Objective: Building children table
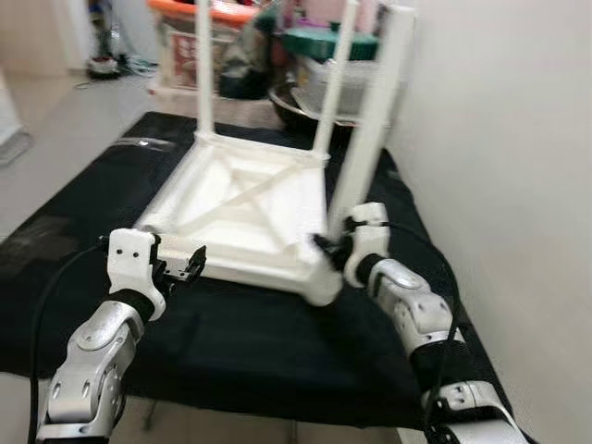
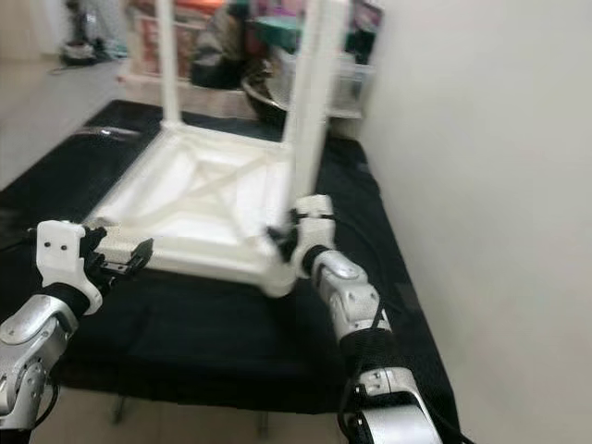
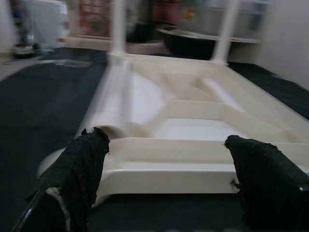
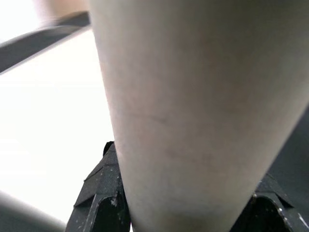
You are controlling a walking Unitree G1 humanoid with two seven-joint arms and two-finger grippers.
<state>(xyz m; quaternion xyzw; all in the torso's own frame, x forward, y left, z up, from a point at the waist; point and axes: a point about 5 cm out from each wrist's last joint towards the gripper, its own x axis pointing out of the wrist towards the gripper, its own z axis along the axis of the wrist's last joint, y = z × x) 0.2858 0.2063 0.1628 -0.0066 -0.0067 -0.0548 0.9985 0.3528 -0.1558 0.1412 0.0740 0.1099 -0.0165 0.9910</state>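
Observation:
A white plastic children's table (image 1: 240,208) lies upside down on a black mat (image 1: 83,222). Three legs stand up from its corners: two at the far side (image 1: 203,65) and one at the near right corner (image 1: 370,129). My right gripper (image 1: 335,248) is shut on the base of that near right leg (image 4: 193,106), its black fingers (image 4: 99,193) on either side of it. My left gripper (image 1: 190,265) is open just in front of the near left corner of the table (image 3: 116,159), which has no leg in it.
A white wall (image 1: 499,139) runs close along the right side. Behind the mat stand cluttered boxes, a dark bowl (image 1: 305,106) and an orange-lidded container (image 1: 199,14). Bare floor (image 1: 55,129) lies to the left.

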